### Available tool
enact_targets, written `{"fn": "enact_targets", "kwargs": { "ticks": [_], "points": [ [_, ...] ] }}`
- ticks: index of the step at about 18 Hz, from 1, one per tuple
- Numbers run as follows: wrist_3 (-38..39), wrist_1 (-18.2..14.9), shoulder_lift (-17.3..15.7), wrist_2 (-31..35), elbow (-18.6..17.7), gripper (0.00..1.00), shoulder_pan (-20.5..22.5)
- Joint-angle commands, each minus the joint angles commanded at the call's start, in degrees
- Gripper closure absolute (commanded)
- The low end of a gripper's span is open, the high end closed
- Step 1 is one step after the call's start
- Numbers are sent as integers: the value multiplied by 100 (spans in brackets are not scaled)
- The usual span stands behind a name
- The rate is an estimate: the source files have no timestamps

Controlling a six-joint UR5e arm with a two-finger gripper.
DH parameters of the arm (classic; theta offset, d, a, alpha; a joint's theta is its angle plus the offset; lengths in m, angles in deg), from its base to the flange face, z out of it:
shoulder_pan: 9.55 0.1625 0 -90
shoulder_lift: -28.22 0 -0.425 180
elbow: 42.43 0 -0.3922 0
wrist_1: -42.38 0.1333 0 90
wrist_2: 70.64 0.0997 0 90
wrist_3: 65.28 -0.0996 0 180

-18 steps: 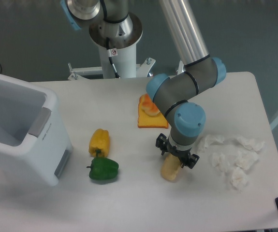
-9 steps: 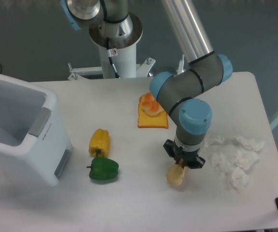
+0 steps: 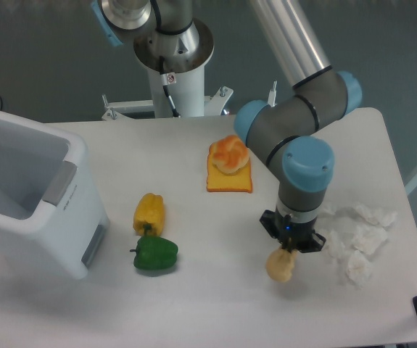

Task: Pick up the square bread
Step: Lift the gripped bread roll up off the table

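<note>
Camera view: gripper point(image 3: 289, 248) pointing down, clamped on top of square bread point(image 3: 281, 265), near table point(image 3: 193, 304) front-right. Crumpled white tissues point(image 3: 357, 235) just right. Yellow pepper point(image 3: 149, 213), green pepper point(image 3: 154, 254) well left.

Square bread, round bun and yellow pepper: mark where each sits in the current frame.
square bread point(image 3: 281, 266): fixed camera, middle of the pale piece showing below the gripper.
round bun point(image 3: 229, 154): fixed camera, top of its orange-white dome, resting on the toast slice.
yellow pepper point(image 3: 149, 212): fixed camera, middle of its body.
</note>
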Motion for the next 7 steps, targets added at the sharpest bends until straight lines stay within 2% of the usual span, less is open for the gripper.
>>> {"fn": "enact_targets", "kwargs": {
  "ticks": [3,7],
  "points": [
    [-27,-35,-9,124,193,81,-9],
    [-80,-62,-35,159,203,81,0]
  ]
}}
